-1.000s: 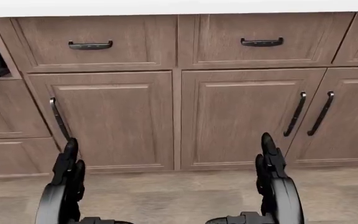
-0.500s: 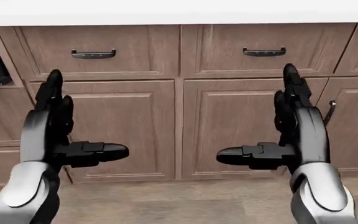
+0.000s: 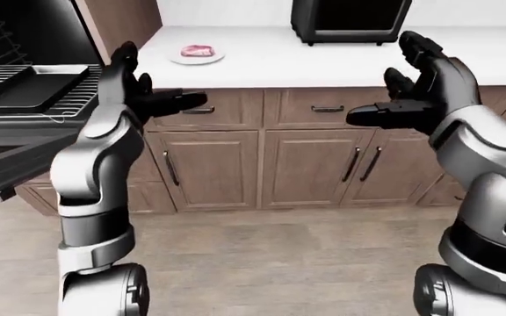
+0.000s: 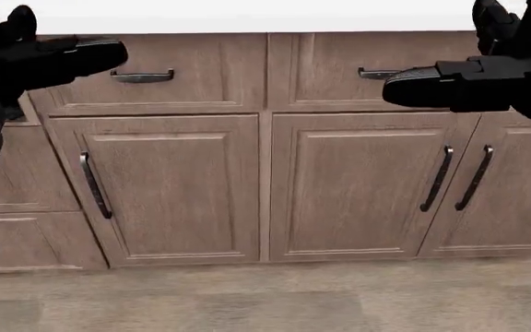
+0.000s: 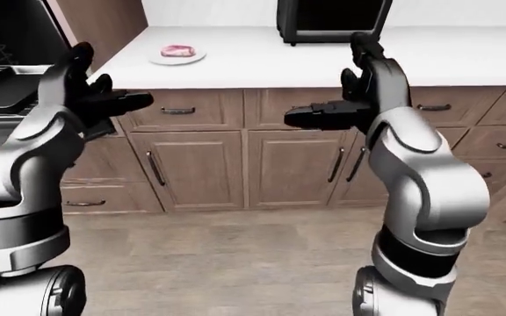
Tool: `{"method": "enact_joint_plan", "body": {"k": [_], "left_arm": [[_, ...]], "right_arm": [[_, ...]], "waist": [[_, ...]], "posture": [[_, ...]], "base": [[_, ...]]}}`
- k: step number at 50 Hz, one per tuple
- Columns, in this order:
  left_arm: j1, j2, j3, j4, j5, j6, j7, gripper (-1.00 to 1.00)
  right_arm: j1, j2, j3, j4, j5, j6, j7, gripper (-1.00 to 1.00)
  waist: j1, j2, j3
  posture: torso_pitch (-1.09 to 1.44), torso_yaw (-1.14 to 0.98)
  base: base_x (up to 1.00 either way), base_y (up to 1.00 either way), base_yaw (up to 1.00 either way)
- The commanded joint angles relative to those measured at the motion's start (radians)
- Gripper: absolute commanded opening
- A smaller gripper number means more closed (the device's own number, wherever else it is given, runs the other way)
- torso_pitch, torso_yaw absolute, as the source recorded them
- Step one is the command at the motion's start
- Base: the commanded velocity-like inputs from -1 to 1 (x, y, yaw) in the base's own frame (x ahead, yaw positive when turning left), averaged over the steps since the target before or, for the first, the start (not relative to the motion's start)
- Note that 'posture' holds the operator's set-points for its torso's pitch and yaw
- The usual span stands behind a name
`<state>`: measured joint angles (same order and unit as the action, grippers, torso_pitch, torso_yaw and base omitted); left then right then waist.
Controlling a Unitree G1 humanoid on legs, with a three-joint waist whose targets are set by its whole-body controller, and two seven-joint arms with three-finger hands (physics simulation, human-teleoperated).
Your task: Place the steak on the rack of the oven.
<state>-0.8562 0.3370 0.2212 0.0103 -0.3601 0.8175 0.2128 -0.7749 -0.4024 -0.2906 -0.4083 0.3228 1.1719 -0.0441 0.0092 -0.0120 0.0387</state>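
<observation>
The steak [image 3: 196, 51] lay on a small plate [image 3: 179, 58] on the white counter [image 3: 323, 59], well apart from both hands. The left hand [image 3: 138, 95] and right hand [image 3: 415, 92] hung raised, fingers spread, holding nothing. To my eye it was the approach: next it needed to reach the steak, then the oven rack [image 3: 24, 99] at the left.

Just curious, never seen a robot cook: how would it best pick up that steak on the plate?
Probably from above, pinching across the steak's narrower width. It lies flat on a shallow plate on the counter, so only its top and edges are exposed. Both hands, left and right, are open and empty.
</observation>
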Motion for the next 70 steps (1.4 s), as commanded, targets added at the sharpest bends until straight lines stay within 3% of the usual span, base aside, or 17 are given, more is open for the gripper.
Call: {"method": "enact_joint_plan", "body": {"k": [1,19,22,24,34,39,42,43,45,51,53,55,56,58,66,69,70], "left_arm": [[-0.054,0.017,-0.001,-0.031,-0.025,0.006,-0.004,1.0],[-0.161,0.088,0.052,-0.126,-0.179,0.175,0.084,1.0],[-0.171,0.11,0.057,-0.11,-0.201,0.168,0.096,1.0],[-0.173,0.117,0.054,-0.104,-0.212,0.162,0.104,1.0],[-0.189,0.143,0.052,-0.128,-0.28,0.191,0.141,1.0],[-0.19,0.15,0.052,-0.129,-0.295,0.197,0.151,1.0],[-0.196,0.154,0.055,-0.129,-0.306,0.203,0.158,1.0],[-0.196,0.155,0.055,-0.13,-0.308,0.203,0.16,1.0],[-0.186,0.152,0.047,-0.13,-0.306,0.193,0.161,1.0],[-0.196,0.161,0.051,-0.119,-0.314,0.196,0.166,1.0],[-0.198,0.163,0.052,-0.121,-0.318,0.199,0.17,1.0],[-0.195,0.162,0.049,-0.119,-0.317,0.193,0.168,1.0],[-0.194,0.163,0.047,-0.118,-0.316,0.191,0.166,1.0],[-0.194,0.164,0.047,-0.118,-0.317,0.191,0.166,1.0],[-0.189,0.163,0.044,-0.124,-0.321,0.19,0.17,1.0],[-0.194,0.165,0.048,-0.122,-0.323,0.194,0.17,1.0],[-0.195,0.166,0.049,-0.123,-0.324,0.196,0.171,1.0]], "right_arm": [[-0.062,-0.018,-0.018,-0.013,0.03,0.0,-0.014,1.0],[-0.268,-0.152,-0.062,-0.008,0.268,0.117,-0.158,1.0],[-0.277,-0.157,-0.066,-0.014,0.312,0.121,-0.175,1.0],[-0.278,-0.159,-0.068,-0.017,0.339,0.119,-0.189,1.0],[-0.283,-0.188,-0.057,-0.007,0.431,0.095,-0.256,1.0],[-0.278,-0.201,-0.048,-0.007,0.465,0.084,-0.279,1.0],[-0.273,-0.206,-0.045,-0.007,0.479,0.078,-0.289,1.0],[-0.272,-0.207,-0.044,-0.006,0.482,0.075,-0.29,1.0],[-0.27,-0.209,-0.041,-0.007,0.49,0.071,-0.298,1.0],[-0.274,-0.211,-0.036,-0.006,0.513,0.073,-0.316,1.0],[-0.269,-0.211,-0.033,-0.005,0.516,0.066,-0.317,1.0],[-0.263,-0.215,-0.032,-0.003,0.516,0.059,-0.315,1.0],[-0.264,-0.214,-0.028,0.0,0.517,0.058,-0.316,1.0],[-0.258,-0.211,-0.023,-0.003,0.518,0.054,-0.315,1.0],[-0.251,-0.202,-0.017,-0.009,0.522,0.047,-0.313,1.0],[-0.253,-0.202,-0.018,-0.011,0.525,0.05,-0.316,1.0],[-0.254,-0.202,-0.019,-0.012,0.526,0.053,-0.317,1.0]], "waist": [[-0.001,0.002,-0.024],[0.001,0.001,-0.007],[0.0,0.002,-0.008],[-0.004,0.004,-0.033],[-0.014,0.045,-0.014],[-0.007,0.0,-0.009],[0.001,-0.07,-0.021],[-0.007,-0.026,-0.011],[-0.003,-0.051,-0.015],[-0.007,-0.001,-0.002],[-0.014,0.032,-0.004],[-0.02,0.099,-0.024],[-0.012,0.066,-0.02],[-0.014,0.076,-0.013],[-0.001,-0.008,-0.001],[0.006,-0.084,-0.02],[-0.004,-0.04,-0.008]], "posture": [[0.0,0.0],[0.0,0.0],[0.0,0.0],[0.0,0.0],[0.0,0.0],[0.0,0.0],[0.0,0.0],[0.0,0.0],[0.0,0.0],[0.0,0.0],[0.0,0.0],[0.0,0.0],[0.0,0.0],[0.0,0.0],[0.0,0.0],[0.0,0.0],[0.0,0.0]], "base": [[0.0,0.0,0.0],[0.0,0.0,0.0],[0.0,0.01,0.0],[0.07,0.11,0.0],[0.12,0.11,0.0],[0.13,0.11,0.0],[0.13,0.11,0.0],[0.12,0.11,0.0],[0.13,0.12,0.0],[0.14,0.11,0.0],[0.14,0.11,0.0],[0.13,0.11,0.0],[0.14,0.11,0.0],[0.14,0.11,0.0],[0.2,0.11,0.0],[0.22,0.11,0.0],[0.22,0.12,0.0]]}}
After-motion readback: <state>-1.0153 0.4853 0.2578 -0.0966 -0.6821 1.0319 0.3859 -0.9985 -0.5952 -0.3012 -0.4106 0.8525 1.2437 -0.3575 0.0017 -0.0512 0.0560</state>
